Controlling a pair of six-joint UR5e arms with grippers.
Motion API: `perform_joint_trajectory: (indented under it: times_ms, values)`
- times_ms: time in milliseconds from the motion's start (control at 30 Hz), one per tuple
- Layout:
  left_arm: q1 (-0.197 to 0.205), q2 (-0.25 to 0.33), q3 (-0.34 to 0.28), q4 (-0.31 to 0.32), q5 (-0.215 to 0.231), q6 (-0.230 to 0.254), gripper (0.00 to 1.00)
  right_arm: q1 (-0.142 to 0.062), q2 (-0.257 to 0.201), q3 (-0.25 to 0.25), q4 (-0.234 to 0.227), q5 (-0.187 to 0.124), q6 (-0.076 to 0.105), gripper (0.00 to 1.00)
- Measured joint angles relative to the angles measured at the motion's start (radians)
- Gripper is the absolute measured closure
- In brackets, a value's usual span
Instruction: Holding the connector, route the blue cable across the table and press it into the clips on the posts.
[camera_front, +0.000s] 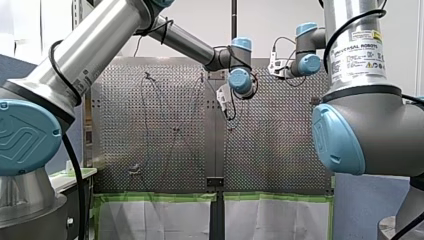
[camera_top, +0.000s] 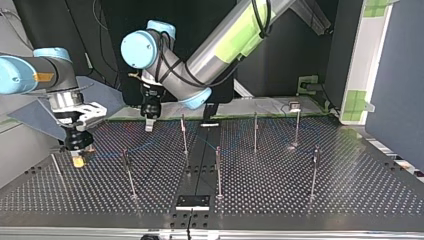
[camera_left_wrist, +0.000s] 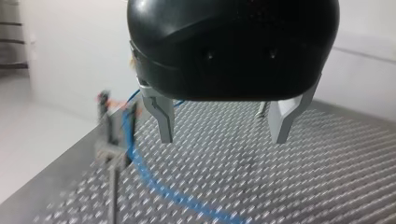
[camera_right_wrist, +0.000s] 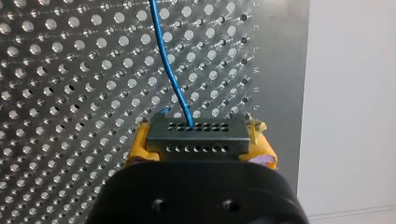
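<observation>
1. While the perforated metal table (camera_top: 350, 185) carries thin upright metal posts (camera_top: 218, 172), the thin blue cable (camera_right_wrist: 170, 74) lies across its holes
2. My left gripper (camera_left_wrist: 224, 140), black with metal fingers, hangs spread apart and empty near a clip post (camera_left_wrist: 112, 154) the cable passes
3. My right gripper (camera_right_wrist: 201, 147) has yellow pads clamped on the dark grey rectangular connector (camera_right_wrist: 196, 135)

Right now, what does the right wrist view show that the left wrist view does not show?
Only the right wrist view: the grey connector clamped between the yellow pads of my right gripper. Only the left wrist view: my left gripper, open and empty, and a post beside it. Both: the blue cable and the perforated table.
</observation>
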Motion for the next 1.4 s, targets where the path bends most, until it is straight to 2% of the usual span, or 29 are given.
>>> perform_joint_trajectory:
  times_ms: [233,400,567,733,1000,1133,1400]
  values:
    - [-0.039,0.055,-0.064,0.039,0.008,0.018,0.02,0.000,0.000,0.000,0.001,0.000,-0.002,1.00]
    - [-0.042,0.104,-0.113,0.088,0.015,0.040,0.02,0.001,0.000,0.000,0.000,0.000,-0.004,1.00]
    - [-0.034,0.152,-0.161,0.136,0.026,0.041,0.02,0.006,0.001,0.000,0.000,0.000,-0.005,1.00]
    - [-0.024,0.206,-0.215,0.190,0.025,0.008,0.02,0.010,0.002,0.000,0.001,0.000,-0.008,1.00]
    - [-0.003,0.283,-0.297,0.272,-0.015,-0.057,0.02,0.014,0.002,0.000,0.001,0.001,-0.011,1.00]
    - [-0.001,0.275,-0.339,0.314,-0.051,-0.060,0.02,0.014,0.003,0.000,0.002,0.001,-0.012,1.00]
    - [-0.005,0.204,-0.417,0.391,-0.105,-0.068,0.02,0.015,0.003,0.000,0.003,0.002,-0.014,1.00]
